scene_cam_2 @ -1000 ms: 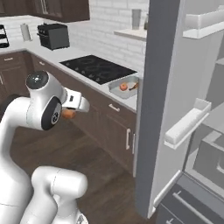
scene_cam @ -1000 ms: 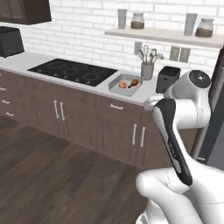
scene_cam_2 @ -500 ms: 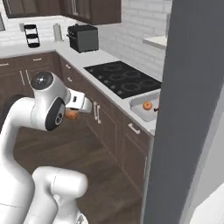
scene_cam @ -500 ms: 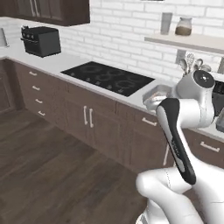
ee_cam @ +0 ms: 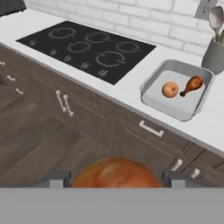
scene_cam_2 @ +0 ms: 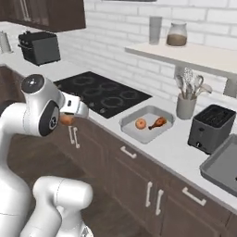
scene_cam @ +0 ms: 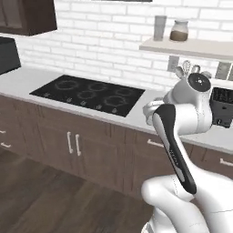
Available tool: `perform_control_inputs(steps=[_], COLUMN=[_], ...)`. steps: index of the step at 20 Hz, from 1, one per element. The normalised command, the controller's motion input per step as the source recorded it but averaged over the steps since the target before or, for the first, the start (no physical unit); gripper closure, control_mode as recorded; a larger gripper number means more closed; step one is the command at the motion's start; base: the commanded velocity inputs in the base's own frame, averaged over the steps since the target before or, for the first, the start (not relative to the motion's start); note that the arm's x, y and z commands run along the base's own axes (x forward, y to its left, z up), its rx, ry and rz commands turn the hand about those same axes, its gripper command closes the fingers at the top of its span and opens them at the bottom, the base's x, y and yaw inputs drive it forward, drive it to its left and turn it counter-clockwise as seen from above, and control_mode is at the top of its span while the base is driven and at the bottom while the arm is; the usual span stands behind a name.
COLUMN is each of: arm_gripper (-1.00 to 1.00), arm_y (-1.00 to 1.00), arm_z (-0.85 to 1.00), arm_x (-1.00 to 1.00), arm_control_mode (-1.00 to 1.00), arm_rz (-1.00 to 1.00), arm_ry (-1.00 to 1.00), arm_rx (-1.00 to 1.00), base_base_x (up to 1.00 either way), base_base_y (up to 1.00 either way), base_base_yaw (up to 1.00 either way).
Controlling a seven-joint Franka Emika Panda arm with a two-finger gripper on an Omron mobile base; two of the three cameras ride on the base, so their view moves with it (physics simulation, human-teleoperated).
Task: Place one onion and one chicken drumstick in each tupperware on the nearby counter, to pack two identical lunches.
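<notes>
While clamped between the jaws of the gripper (ee_cam: 114, 178), one round orange-brown onion (ee_cam: 115, 174) hangs over the dark cabinets; one shallow grey tupperware tray (scene_cam_2: 131, 131) on the off-white table (scene_cam_2: 178, 150) holds an onion (scene_cam_2: 140, 123) beside a chicken drumstick (scene_cam_2: 157, 122); second grey tray (scene_cam_2: 223, 167) beyond the black toaster (scene_cam_2: 212, 127).

One tupperware (scene_cam_2: 146, 124) holds onion (scene_cam_2: 140, 123) and drumstick (scene_cam_2: 157, 122); second tupperware (scene_cam_2: 223, 167) lies right

No text, label, brand, number or sign can be read on anything here.
</notes>
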Motion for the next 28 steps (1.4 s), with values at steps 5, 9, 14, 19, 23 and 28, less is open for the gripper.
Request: perform_control_inputs(steps=[5, 9, 14, 19, 23, 28], arm_gripper=[1.0, 1.0, 1.0, 1.0, 1.0, 1.0], arm_y=[0.0, 0.0, 0.0, 0.0, 0.0, -0.2], arm_z=[0.0, 0.0, 0.0, 0.0, 0.0, -0.27], arm_x=[0.0, 0.0, 0.0, 0.0, 0.0, 0.52], arm_control_mode=[1.0, 1.0, 1.0, 1.0, 1.0, -1.0], arm_rz=[0.0, 0.0, 0.0, 0.0, 0.0, -0.09], arm_ry=[0.0, 0.0, 0.0, 0.0, 0.0, 0.09], arm_rx=[0.0, 0.0, 0.0, 0.0, 0.0, 0.0], base_base_x=[0.23, 0.06, 0.51, 1.0, 0.93, 0.27], base_base_y=[0.0, -0.21, -0.15, -0.1, -0.33, -0.08], base_base_yaw=[-0.89, -0.91, -0.74, -0.27, -0.16, -0.07])
